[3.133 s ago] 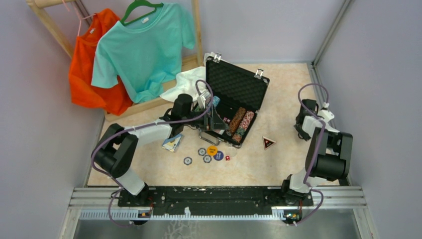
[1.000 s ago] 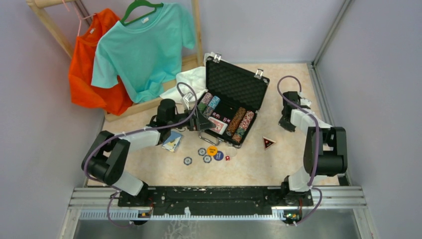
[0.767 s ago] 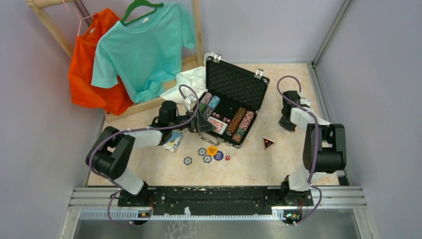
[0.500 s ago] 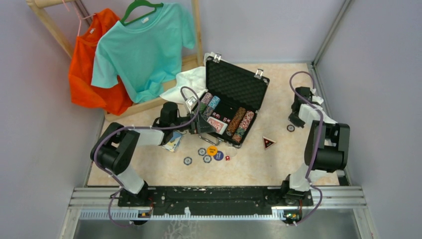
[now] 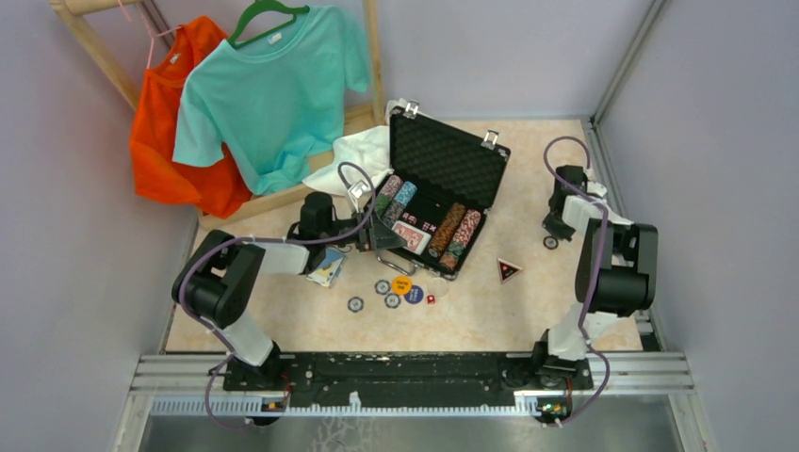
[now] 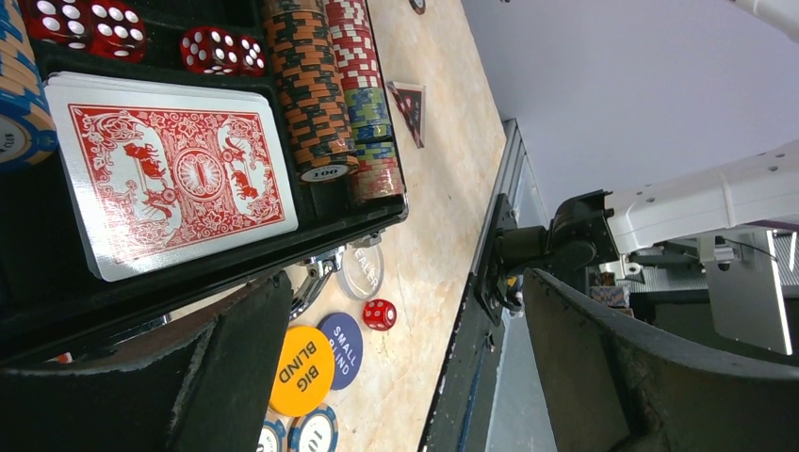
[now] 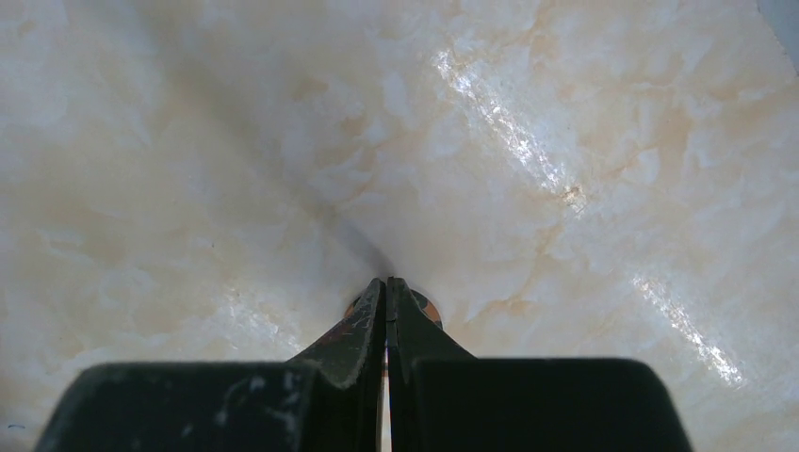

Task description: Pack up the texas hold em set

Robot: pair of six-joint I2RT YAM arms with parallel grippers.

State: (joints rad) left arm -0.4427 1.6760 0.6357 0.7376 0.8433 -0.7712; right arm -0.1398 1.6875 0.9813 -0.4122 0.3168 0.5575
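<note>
The open black case [image 5: 443, 165] sat mid-tabletop toward the far side, with chip rows [image 6: 306, 94], red dice [image 6: 217, 49] and a red deck [image 6: 179, 179] inside. The left hand [image 6: 405, 282] gaped wide at its near-left edge. Well to the right, the right hand [image 7: 387, 282] was pinched shut, tips down at a loose chip [image 7: 426, 308] on the tabletop [image 7: 565, 141].

A teal cotton T-shirt [image 5: 273, 89] on a green hanger [image 5: 267, 13] and an orange T-shirt [image 5: 165, 141] on a pink hanger [image 5: 149, 40] hang side by side from a pale wooden rack [image 5: 98, 49] at the far left, the teal one overlapping the orange. A crumpled white cloth [image 5: 353, 155] lies by the rack's foot (just beside the teal hem). The beige marbled tabletop [image 5: 471, 315] is glossy, with streaks of reflected light.
</note>
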